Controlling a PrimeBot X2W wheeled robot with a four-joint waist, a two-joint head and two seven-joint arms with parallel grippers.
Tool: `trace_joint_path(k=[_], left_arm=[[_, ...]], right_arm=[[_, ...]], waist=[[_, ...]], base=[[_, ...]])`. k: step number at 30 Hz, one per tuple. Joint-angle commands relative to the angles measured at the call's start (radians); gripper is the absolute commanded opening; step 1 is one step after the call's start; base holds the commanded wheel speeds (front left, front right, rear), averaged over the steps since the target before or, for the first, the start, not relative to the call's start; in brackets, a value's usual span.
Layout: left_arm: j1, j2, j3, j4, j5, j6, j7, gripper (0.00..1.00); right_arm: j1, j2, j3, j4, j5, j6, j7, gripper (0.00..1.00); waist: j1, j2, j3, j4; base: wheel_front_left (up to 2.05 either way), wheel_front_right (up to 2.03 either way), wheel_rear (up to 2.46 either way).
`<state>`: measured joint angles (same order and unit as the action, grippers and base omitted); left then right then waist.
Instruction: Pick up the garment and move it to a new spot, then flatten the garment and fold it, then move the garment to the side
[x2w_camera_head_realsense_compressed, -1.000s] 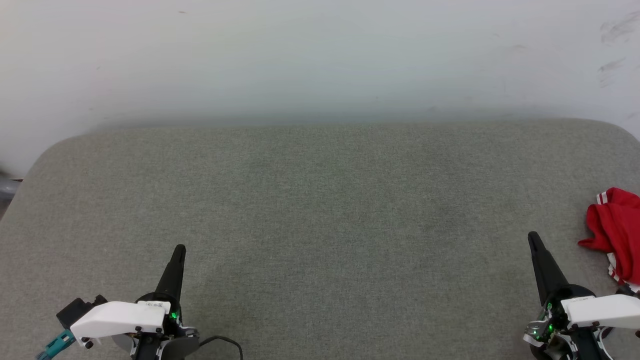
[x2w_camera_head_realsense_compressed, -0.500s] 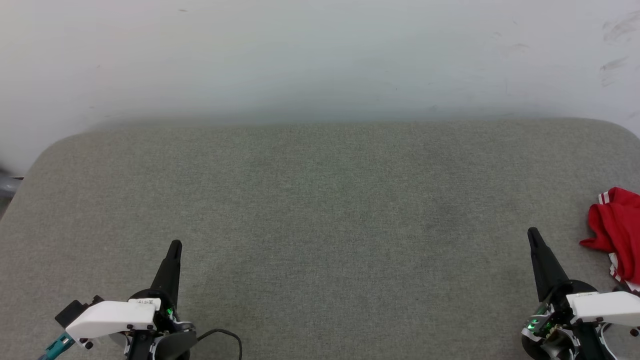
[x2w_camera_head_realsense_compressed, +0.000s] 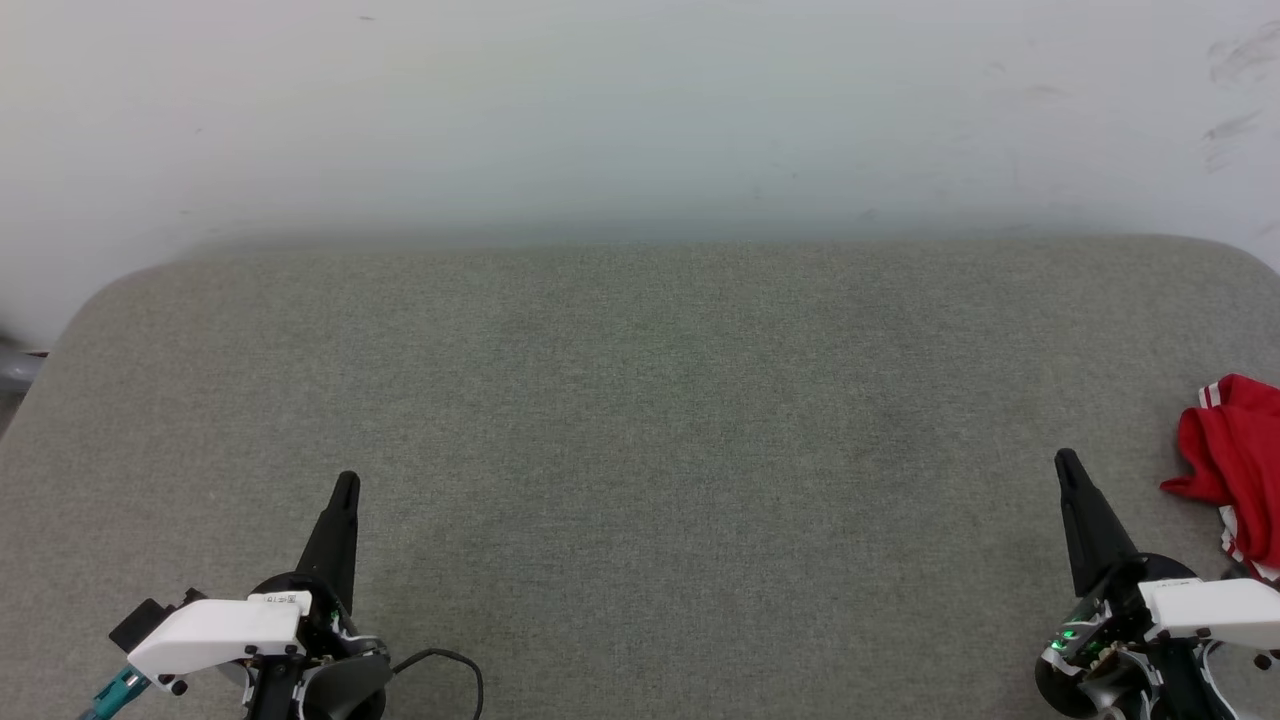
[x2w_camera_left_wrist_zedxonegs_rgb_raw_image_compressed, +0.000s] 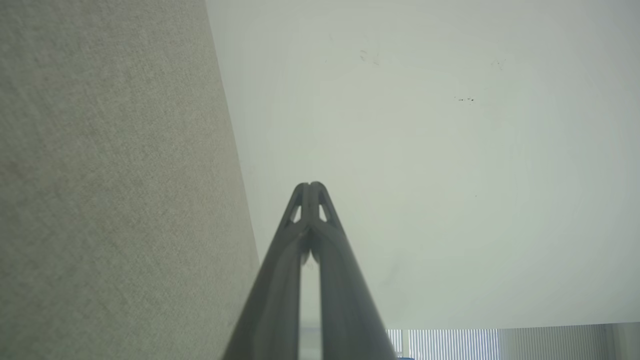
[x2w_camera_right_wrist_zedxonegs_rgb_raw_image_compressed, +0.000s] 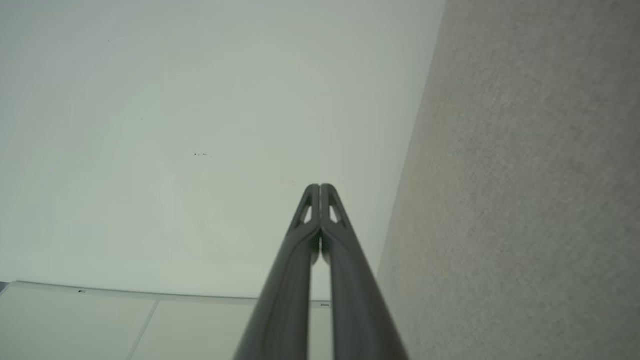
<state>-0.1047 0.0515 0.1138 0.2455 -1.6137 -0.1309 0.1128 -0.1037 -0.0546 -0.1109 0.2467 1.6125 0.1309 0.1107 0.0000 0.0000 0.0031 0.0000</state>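
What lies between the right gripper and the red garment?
Nothing but the bare grey fabric surface: in the head view, a strip of it separates the right gripper, jaws shut, from the crumpled garment to its right.

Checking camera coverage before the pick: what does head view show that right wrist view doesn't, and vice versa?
Head view: the red garment with striped trim, crumpled at the surface's right edge, to the right of the right gripper and not held; also the left gripper. Right wrist view: a close look at the fingertips pressed together, plus pale seamed panels beyond the wall. Shared: the right gripper, the grey fabric surface and the white wall.
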Motion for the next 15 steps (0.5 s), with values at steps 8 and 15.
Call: trace_joint_path(k=[8, 15], left_arm=[[-0.008, -0.002, 0.003, 0.0, 0.0, -0.003, 0.004, 0.0], [-0.008, -0.002, 0.003, 0.0, 0.0, -0.003, 0.004, 0.0]], right_arm=[[-0.011, 0.004, -0.002, 0.001, 0.004, 0.0, 0.003, 0.0], [-0.011, 0.004, -0.002, 0.001, 0.003, 0.0, 0.003, 0.0]], waist=[[0.0, 0.0, 0.0, 0.0], [0.0, 0.0, 0.0, 0.0]], base=[[0.0, 0.0, 0.0], [0.0, 0.0, 0.0]])
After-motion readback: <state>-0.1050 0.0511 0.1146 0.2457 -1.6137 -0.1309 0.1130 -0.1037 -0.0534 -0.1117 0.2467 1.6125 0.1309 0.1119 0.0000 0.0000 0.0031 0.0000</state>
